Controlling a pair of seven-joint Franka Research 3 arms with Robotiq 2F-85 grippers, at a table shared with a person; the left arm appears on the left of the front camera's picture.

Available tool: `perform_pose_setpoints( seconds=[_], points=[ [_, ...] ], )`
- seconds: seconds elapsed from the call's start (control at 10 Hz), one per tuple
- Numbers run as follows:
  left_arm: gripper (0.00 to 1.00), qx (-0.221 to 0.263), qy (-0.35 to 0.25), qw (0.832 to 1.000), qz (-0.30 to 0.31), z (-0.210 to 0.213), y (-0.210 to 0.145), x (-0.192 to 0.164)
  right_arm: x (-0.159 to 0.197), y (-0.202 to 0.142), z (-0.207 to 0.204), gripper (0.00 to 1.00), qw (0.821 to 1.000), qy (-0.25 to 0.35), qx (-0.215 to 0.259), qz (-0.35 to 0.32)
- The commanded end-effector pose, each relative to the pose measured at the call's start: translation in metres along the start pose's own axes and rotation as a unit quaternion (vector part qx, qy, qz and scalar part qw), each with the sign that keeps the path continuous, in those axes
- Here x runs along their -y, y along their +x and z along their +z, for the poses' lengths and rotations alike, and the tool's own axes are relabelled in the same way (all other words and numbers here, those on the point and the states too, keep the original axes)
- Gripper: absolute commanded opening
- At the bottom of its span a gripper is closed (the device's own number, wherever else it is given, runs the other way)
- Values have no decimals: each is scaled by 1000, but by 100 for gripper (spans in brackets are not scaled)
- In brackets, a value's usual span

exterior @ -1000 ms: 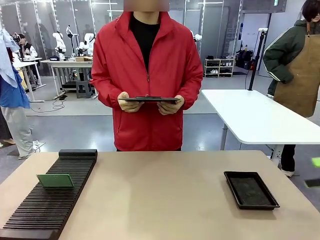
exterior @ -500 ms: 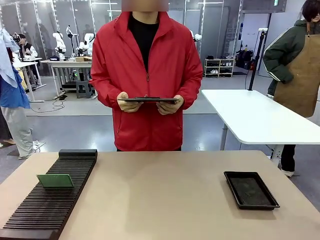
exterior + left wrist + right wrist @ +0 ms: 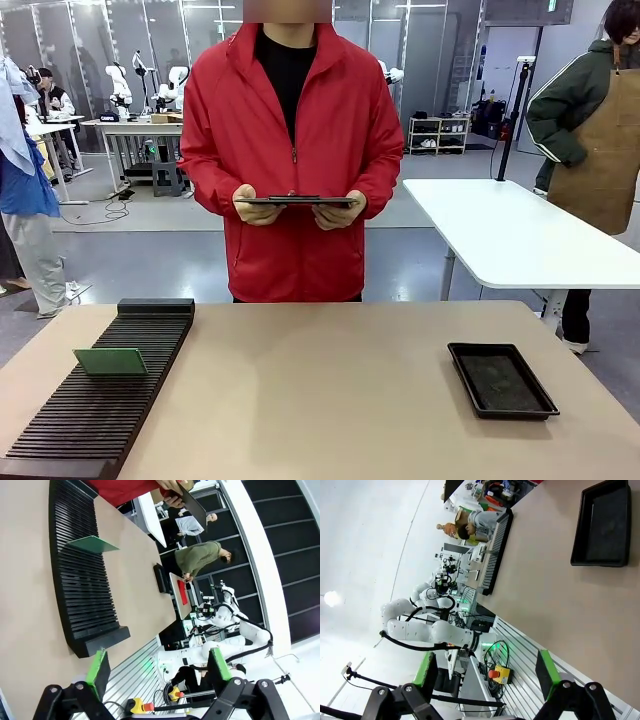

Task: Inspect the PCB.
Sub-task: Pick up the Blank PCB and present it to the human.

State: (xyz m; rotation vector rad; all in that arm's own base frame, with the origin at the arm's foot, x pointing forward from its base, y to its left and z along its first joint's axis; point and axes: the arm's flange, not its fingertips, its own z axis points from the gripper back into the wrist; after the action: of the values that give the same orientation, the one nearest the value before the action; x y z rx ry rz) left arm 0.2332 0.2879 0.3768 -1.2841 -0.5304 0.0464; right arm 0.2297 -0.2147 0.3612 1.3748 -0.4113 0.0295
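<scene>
The PCB (image 3: 110, 361), a thin green board, stands on edge in a slot of the long black ribbed rack (image 3: 60, 430) at the table's left. In the left wrist view the PCB (image 3: 92, 544) sits in the rack (image 3: 80, 590) well beyond my left gripper (image 3: 159, 666), which is open with nothing between its green pads. My right gripper (image 3: 485, 669) is open too, held back off the table's near side with the black tray (image 3: 601, 527) far ahead of it.
A shallow black tray (image 3: 500, 380) lies at the table's right. At the far side a person in a red jacket holds a dark tablet (image 3: 298, 200) in both hands. A white table (image 3: 510, 235) stands behind on the right, with another person beside it.
A green-padded fingertip at the right edge of the front view one second ago has drawn out of the picture. The PCB, tray and person have not moved.
</scene>
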Motion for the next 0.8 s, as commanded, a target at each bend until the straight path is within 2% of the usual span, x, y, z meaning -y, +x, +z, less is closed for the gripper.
perform_pose_setpoints(
  seconds=[0.0,0.6,0.7],
  points=[
    [100,3,0,1000,3,2,-2,-2,-2,-2,2,100,1000,2,5,0],
    [100,2,0,1000,4,1,-2,-2,-2,-2,2,100,1000,2,5,0],
    [100,-8,54,995,-85,7,2,27,-2,-2,2,100,1000,2,5,0]
  ],
)
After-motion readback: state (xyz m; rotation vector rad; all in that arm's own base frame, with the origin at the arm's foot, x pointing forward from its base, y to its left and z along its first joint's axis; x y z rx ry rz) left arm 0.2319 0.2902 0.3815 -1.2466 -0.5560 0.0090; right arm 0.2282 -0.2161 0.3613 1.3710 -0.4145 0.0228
